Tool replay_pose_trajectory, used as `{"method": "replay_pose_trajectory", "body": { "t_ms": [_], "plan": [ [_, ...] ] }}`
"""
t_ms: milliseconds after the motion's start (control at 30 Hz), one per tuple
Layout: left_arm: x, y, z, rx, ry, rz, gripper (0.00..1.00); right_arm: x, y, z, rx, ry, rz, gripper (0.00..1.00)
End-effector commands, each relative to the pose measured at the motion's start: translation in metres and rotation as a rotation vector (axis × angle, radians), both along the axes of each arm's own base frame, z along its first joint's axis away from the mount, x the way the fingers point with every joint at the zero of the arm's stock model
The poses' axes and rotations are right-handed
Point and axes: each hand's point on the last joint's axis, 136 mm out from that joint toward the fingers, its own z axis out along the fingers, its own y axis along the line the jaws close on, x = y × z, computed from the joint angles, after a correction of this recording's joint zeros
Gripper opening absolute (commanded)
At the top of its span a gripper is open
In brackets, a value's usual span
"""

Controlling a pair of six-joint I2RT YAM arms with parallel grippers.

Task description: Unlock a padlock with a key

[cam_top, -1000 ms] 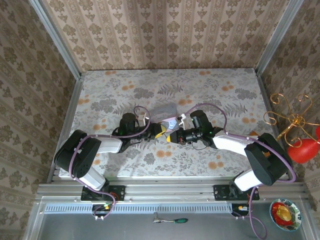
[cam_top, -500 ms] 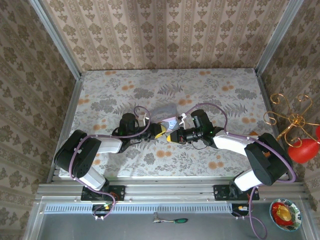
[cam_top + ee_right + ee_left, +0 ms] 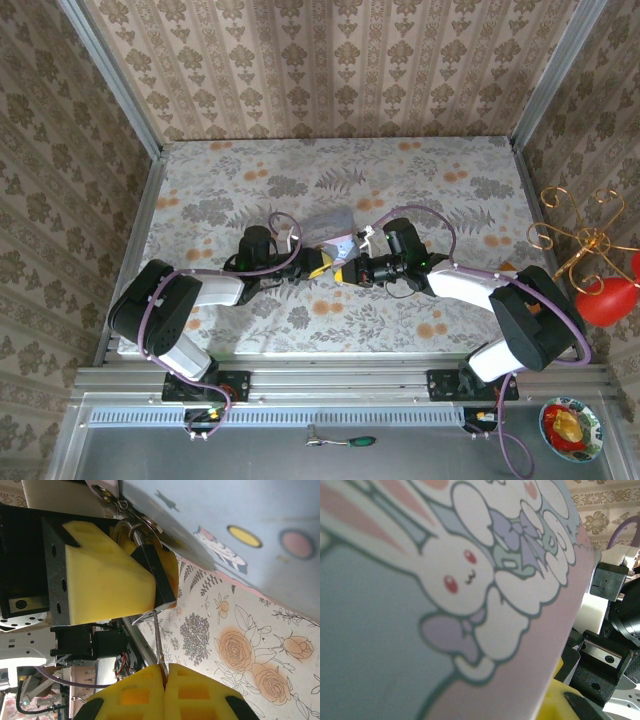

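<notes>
The right gripper (image 3: 162,672) has its yellow pads pinched tight on the thin shaft of the key (image 3: 158,640). The key runs straight up to the lower end of the small dark padlock (image 3: 152,575). The left gripper (image 3: 318,263) holds the padlock clamped between its own yellow fingers, with the silvery shackle (image 3: 134,527) hooked through the ring on the pale-blue tin (image 3: 240,510), lifted well above the floral table (image 3: 250,645). I'd say the key is being seated in the keyhole, though I can't tell how deep it sits. Next comes a steady push along the shaft, then a twist, with the lock held firm.
</notes>
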Motion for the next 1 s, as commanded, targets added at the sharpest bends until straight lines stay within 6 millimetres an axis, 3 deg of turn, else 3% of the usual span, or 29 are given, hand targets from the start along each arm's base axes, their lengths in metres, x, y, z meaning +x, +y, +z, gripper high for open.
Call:
{"method": "replay_pose_trajectory", "body": {
  "t_ms": [0, 333, 533, 967],
  "plan": [
    [-0.016, -0.011, 0.022, -0.052, -0.071, -0.124, 0.0, 0.006, 0.002, 0.011, 0.03, -0.028, 0.001, 0.0],
    [-0.027, -0.023, 0.024, -0.068, -0.085, -0.184, 0.0, 0.015, -0.002, 0.009, 0.024, -0.019, -0.051, 0.0],
    [-0.027, -0.025, 0.025, -0.07, -0.09, -0.184, 0.0, 0.029, -0.015, 0.001, 0.013, 0.018, -0.155, 0.0],
    [-0.025, -0.029, 0.024, -0.073, -0.098, -0.154, 0.0, 0.042, -0.02, 0.005, 0.046, 0.024, -0.262, 0.0]
  ]
}}
